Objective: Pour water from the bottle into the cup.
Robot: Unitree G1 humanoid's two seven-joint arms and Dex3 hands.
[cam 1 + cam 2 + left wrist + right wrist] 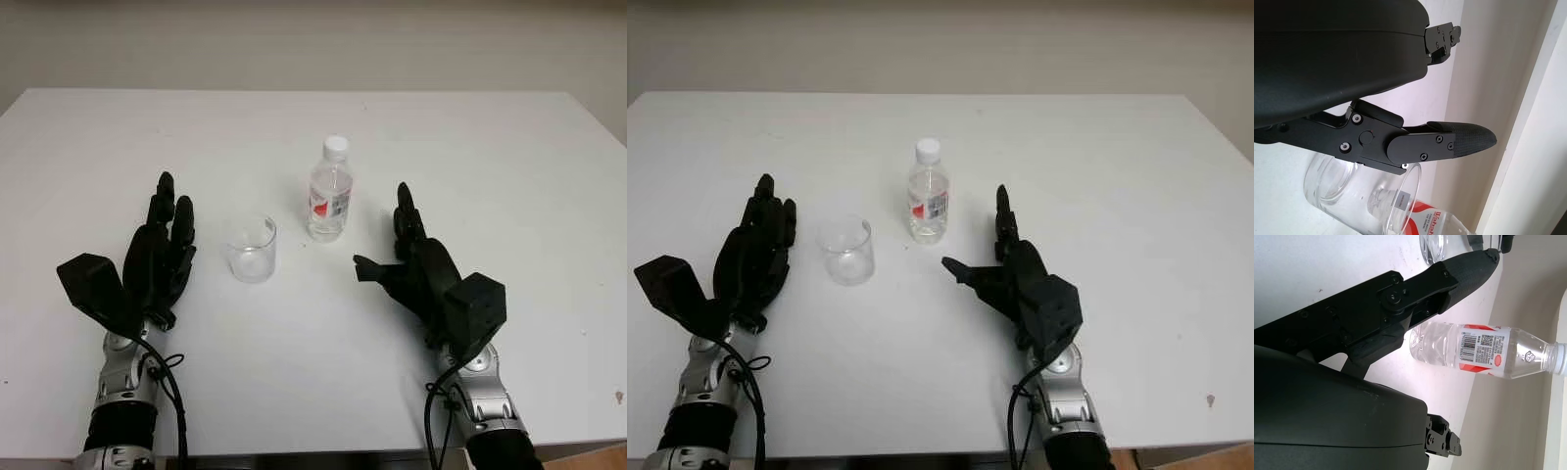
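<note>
Standing upright near the middle of the surface, the bottle (330, 191) is capped with a white cap (336, 147) and about full of clear water, a red and white label around its body. The cup (252, 249), a clear empty tumbler, stands just beside it, toward the near edge and the robot's left; the two are apart, not touching.

The right hand (407, 257) is open and holds nothing, sitting near the bottle on the near-right side, thumb pointing toward it. The left hand (165, 245) is open as well, holding nothing, just beside the cup on its left.

Assessment: no grasp has been made; the task is at its start.

Risks noted:
- The cap is on. Tipping the bottle as it stands would pour nothing; it must come off first.
- The bottle is tall, thin-walled and narrow-based. A glancing approach by the right hand could topple it toward the cup.
- Squeezing an uncapped soft bottle could force water out over the surface.
- The cup is light and unsecured; a nudge from the left hand could slide it off line.
</note>
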